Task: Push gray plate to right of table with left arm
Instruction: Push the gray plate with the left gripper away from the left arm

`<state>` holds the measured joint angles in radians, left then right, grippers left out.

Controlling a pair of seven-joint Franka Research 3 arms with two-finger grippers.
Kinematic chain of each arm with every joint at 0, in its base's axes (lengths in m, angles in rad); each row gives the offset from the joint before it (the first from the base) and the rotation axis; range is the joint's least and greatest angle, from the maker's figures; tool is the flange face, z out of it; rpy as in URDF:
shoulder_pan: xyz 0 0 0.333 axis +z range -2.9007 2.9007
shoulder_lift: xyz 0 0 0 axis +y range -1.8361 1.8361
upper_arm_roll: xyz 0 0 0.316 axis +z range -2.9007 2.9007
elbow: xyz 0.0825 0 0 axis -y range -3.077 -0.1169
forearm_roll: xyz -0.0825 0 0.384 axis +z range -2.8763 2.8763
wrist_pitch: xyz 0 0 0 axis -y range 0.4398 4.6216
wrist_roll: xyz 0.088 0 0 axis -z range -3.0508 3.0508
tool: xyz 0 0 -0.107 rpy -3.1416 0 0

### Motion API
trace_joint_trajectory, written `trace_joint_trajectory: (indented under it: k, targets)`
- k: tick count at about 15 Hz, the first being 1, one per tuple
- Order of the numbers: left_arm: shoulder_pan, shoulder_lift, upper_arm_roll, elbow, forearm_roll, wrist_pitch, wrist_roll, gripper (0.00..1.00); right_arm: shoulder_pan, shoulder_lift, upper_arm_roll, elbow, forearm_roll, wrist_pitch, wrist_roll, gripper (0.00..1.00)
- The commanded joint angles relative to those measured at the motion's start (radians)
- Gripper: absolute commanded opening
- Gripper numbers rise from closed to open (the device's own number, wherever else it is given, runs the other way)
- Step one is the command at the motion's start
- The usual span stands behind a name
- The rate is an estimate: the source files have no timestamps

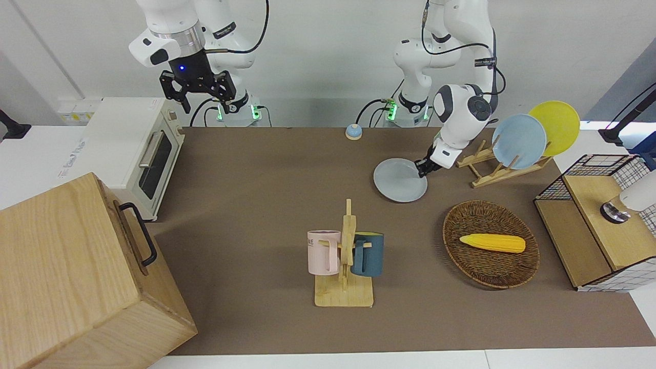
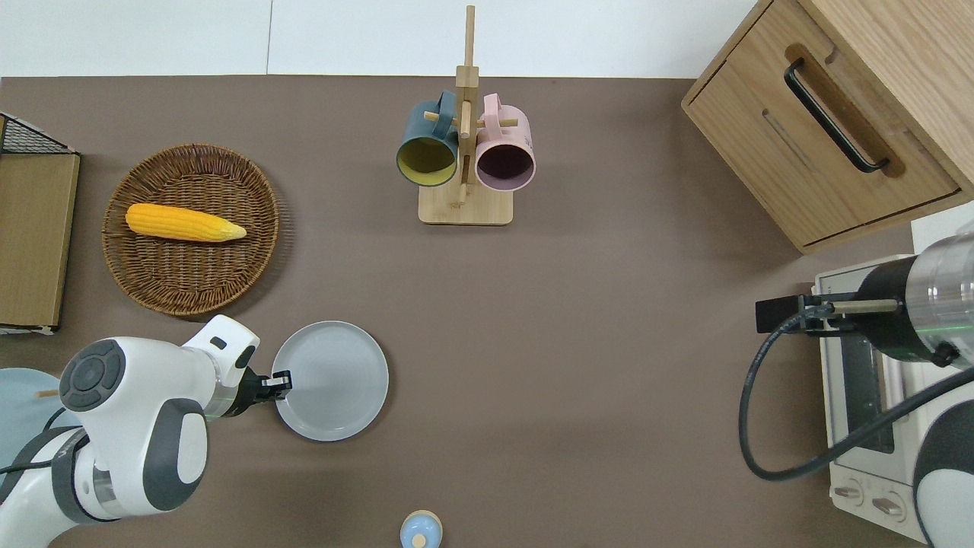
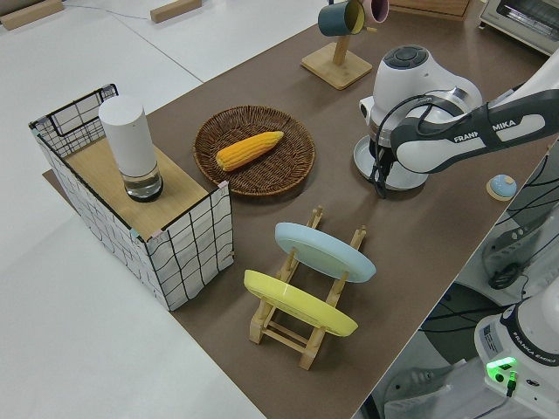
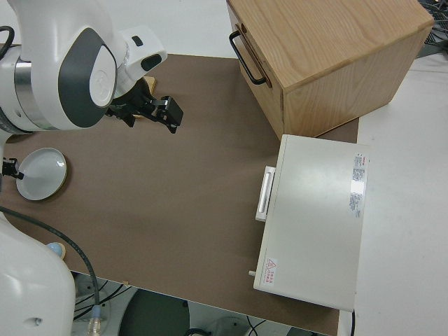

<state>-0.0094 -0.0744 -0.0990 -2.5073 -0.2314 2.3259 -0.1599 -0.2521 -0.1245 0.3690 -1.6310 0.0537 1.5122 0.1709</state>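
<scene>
Left claw (image 1: 423,168), front view: low at the gray plate (image 1: 400,180) rim on the left arm's side; fingers shut. Overhead: plate on the bench (image 2: 578,365), nearer the robots than the basket (image 2: 190,228), open bench toward the right arm's end. Right arm parked.

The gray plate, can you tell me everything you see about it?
The gray plate is round and shallow, pale gray-blue, plain, with a low raised rim and a smooth, glazed look. It is empty and lies flat on the brown table, nearer to the robots than the wicker basket with the corn. The left gripper is low at the plate's rim on the side toward the left arm's end of the table, seemingly touching it. Nothing else touches the plate.
</scene>
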Motion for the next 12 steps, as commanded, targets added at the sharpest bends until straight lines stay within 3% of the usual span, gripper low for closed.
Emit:
trace_joint_trajectory:
  k: [1,5,12]
  targets:
    - [-0.017,0.012,-0.066,-0.021,-0.014,0.052,-0.102,0.00,-0.024,-0.027,0.014,-0.027,0.021,-0.001,0.010,0.996]
    - [-0.030,0.012,-0.169,-0.019,-0.045,0.069,-0.174,0.00,-0.024,-0.027,0.014,-0.027,0.021,0.000,0.010,0.996]
    - [-0.147,0.015,-0.211,-0.002,-0.164,0.096,-0.243,0.00,-0.024,-0.027,0.014,-0.027,0.021,0.000,0.010,0.996]
